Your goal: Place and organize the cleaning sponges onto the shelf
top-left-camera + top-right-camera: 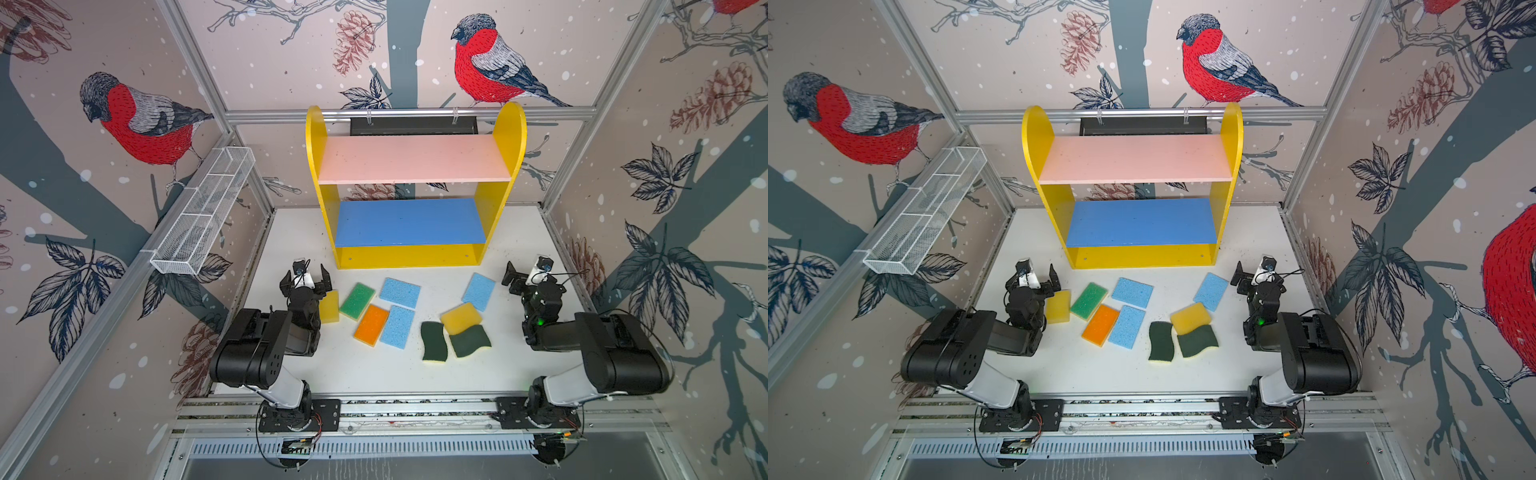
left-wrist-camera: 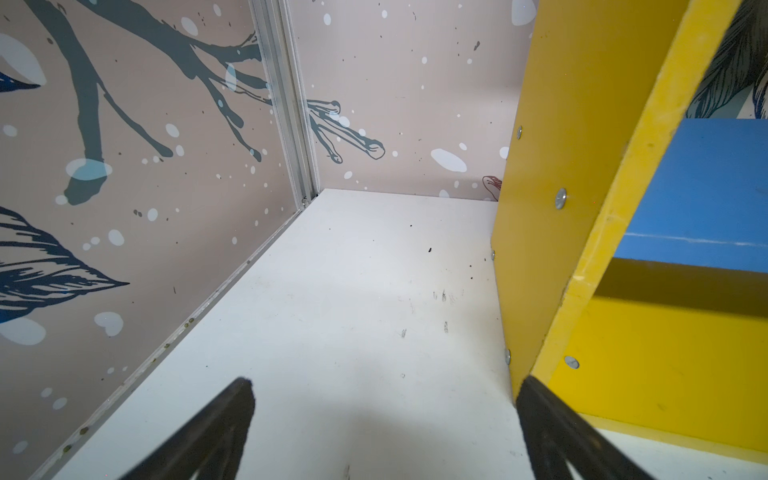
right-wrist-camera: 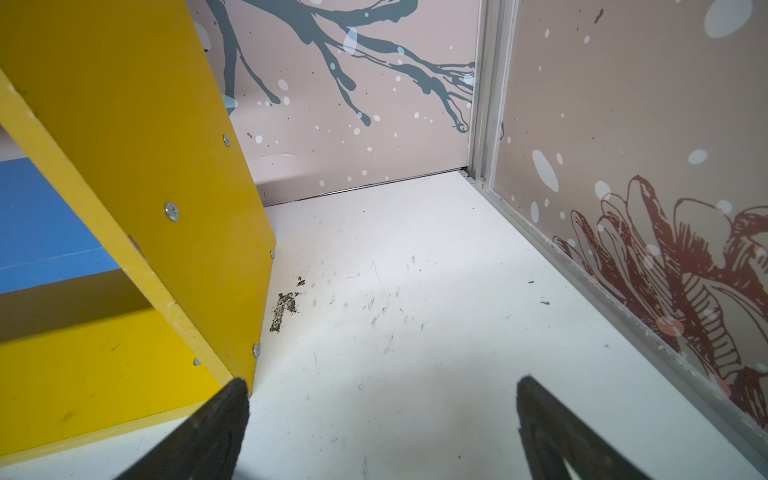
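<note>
Since all nine cleaning sponges (image 1: 397, 326) lie loose on the desk (image 1: 374, 374) in front of the shelf (image 1: 513, 133), and its pink board (image 1: 411, 160) and blue board (image 1: 409, 222) are bare, the task reads as unstarted, with the first pick pending.

Left tool (image 1: 306, 277): jaws spread wide, holding nothing, near the shelf's left foot, with the yellow block (image 1: 329, 306) just beside its arm.

Right tool (image 1: 524, 272): also wide open and empty, near the shelf's right foot, not far from a light-blue sponge (image 1: 478, 291).

Both wrist views show only bare desk between the fingers.

Next move, as I judge it: bring the left tool back over the yellow block, straddle its narrow sides, lower it and close gently, since foam compresses.
</note>
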Available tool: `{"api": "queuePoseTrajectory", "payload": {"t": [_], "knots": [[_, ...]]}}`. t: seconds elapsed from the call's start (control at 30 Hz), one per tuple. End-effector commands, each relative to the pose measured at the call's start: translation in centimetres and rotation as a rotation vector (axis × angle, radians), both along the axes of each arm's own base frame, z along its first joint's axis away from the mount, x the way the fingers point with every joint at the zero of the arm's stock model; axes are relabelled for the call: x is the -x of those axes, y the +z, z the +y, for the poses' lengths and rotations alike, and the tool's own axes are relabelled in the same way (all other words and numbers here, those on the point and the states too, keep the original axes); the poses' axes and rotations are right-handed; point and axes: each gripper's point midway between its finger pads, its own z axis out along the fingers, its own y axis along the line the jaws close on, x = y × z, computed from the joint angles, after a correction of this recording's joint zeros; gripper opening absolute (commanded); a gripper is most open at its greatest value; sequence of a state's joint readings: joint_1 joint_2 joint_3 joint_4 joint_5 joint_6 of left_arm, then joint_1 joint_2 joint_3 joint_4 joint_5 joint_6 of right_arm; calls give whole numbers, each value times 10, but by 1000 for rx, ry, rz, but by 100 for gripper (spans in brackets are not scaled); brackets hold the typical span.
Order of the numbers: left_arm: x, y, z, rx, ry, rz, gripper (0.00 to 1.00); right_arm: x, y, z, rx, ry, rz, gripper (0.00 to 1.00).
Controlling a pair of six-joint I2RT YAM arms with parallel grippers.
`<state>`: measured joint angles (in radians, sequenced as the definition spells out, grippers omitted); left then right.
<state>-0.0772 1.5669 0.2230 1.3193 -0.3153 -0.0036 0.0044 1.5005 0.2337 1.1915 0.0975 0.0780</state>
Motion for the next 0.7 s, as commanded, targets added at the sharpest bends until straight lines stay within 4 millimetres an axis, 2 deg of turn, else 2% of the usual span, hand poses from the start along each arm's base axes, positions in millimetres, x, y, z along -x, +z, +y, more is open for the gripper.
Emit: {"api": "queuePoseTrajectory", "payload": {"t": [0.0,0.17,0.27,0.33,0.43,0.53,0.67], "knots": [[0,6,1,7,2,-25,98,-1,2,0,2,2,-5,100],[0,11,-2,6,-13,-31,98,-1,6,-2,2,-9,-15,100],[2,20,0,6,-4,-39,98,-11,13,-1,6,-9,37,100],[2,25,0,4,-1,-38,98,-16,21,-5,10,-40,58,100],[0,33,3,8,29,-15,98,-12,35,-7,20,-90,44,100],[-6,47,14,63,110,25,98,-10,48,-1,27,-124,46,100],[-12,68,2,89,49,44,98,-7,57,17,-64,-133,91,100]]}}
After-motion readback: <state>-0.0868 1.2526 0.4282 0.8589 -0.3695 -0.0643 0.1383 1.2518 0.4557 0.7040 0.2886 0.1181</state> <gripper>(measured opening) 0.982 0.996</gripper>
